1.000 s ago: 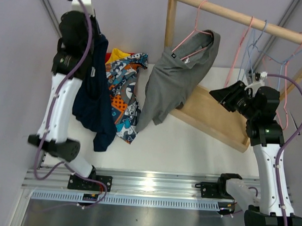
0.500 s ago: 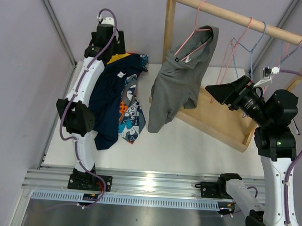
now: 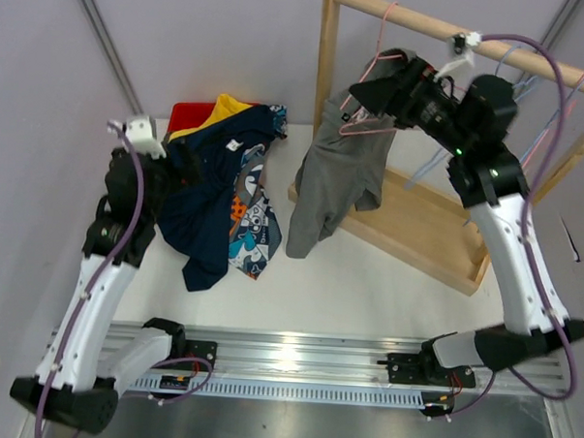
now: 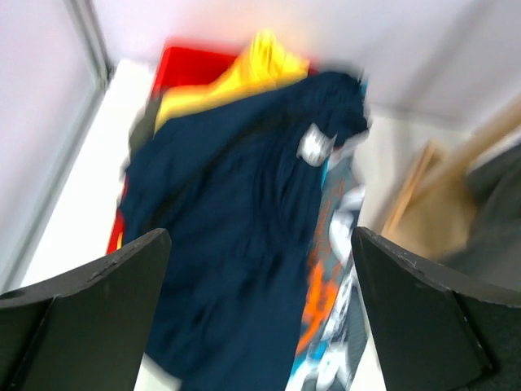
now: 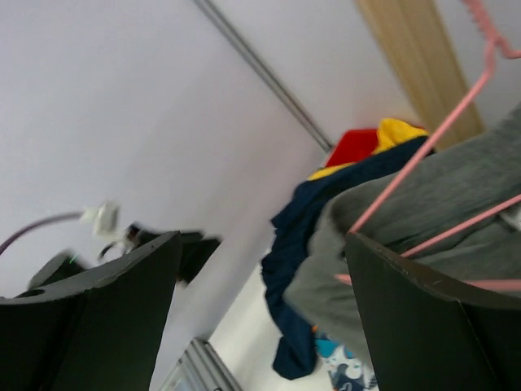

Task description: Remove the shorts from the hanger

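Spanning centre: table, bare white strip toward the lower edge, open between navy shorts and wooden rack.
Grey shorts: upper centre, draped on pink hanger.
Navy shorts: left, atop other clothes.
Left claw: wide, empty, above navy shorts.
Right claw: wide, empty, beside hanger.

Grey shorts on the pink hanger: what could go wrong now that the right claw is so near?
The open right claw faces the pink hanger wire, so it may close on wire, not cloth, and drag the hanger off the wooden rail. The grey shorts hang lopsided and might slide onto the rack base.
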